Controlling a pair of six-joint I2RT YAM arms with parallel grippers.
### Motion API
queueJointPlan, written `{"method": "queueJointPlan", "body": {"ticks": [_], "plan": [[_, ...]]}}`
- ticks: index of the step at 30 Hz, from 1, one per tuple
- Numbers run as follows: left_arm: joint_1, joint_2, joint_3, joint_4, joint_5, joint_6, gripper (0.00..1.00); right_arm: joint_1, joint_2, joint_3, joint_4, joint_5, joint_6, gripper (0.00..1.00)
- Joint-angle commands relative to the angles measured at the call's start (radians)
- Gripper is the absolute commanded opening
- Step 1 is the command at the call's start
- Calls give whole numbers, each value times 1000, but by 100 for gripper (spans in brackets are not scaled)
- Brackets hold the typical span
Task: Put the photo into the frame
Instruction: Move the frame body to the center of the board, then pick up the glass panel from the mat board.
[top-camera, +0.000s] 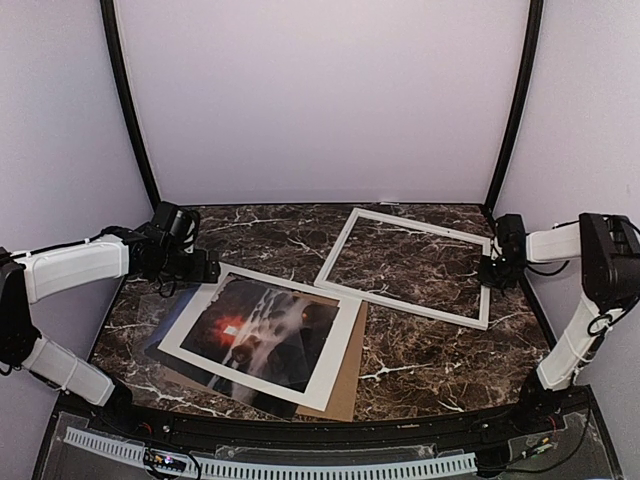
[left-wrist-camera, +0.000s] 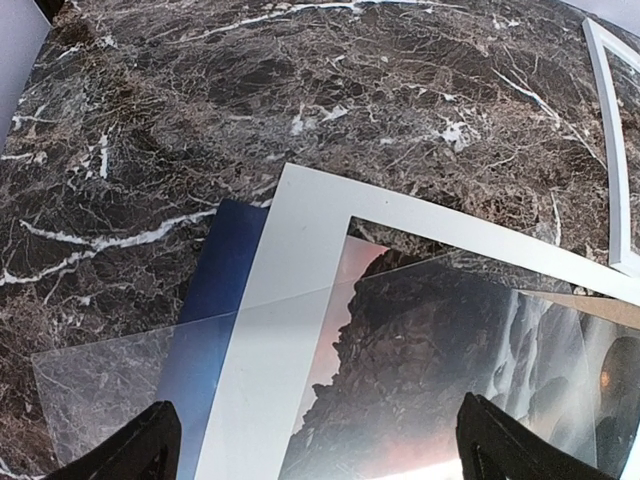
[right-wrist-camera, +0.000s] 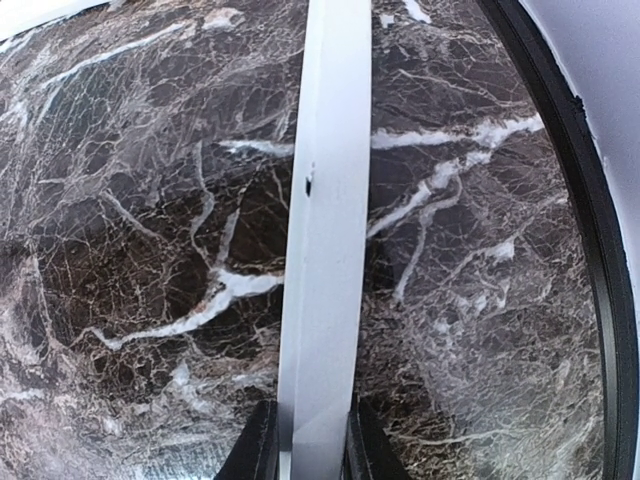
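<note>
The photo (top-camera: 262, 335) lies at the table's centre-left, a dark landscape with a red glow, its blue edge (left-wrist-camera: 225, 270) poking out at the left. A white paper mat (top-camera: 335, 345) and a clear sheet (left-wrist-camera: 100, 380) lie on top of it. The white frame (top-camera: 400, 300) lies flat at the right, the marble showing through its centre. My left gripper (top-camera: 188, 277) is open and empty above the stack's far-left corner, its fingertips (left-wrist-camera: 150, 445) spread wide. My right gripper (right-wrist-camera: 308, 450) is shut on the frame's right rail (right-wrist-camera: 325, 230).
A brown cardboard sheet (top-camera: 350, 385) lies under the photo stack. The frame's near-left corner (left-wrist-camera: 610, 130) sits close to the mat (left-wrist-camera: 290, 260). The black table edge (right-wrist-camera: 585, 230) runs just right of the frame's gripped rail.
</note>
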Motion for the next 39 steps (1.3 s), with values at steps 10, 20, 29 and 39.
{"method": "queueJointPlan", "body": {"ticks": [10,20,29,39], "plan": [[199,-12,4,-110,258,-9,99,132,-182,56,-67,-98,-17,65],[455,-31,-36,-146,339,-34,99,578,-85,159,14,-242,136,76],[634,30,-20,-172,321,7,98,955,291,534,2,-329,214,76],[716,43,-75,-136,273,23,98,1029,482,682,-10,-389,303,75]]}}
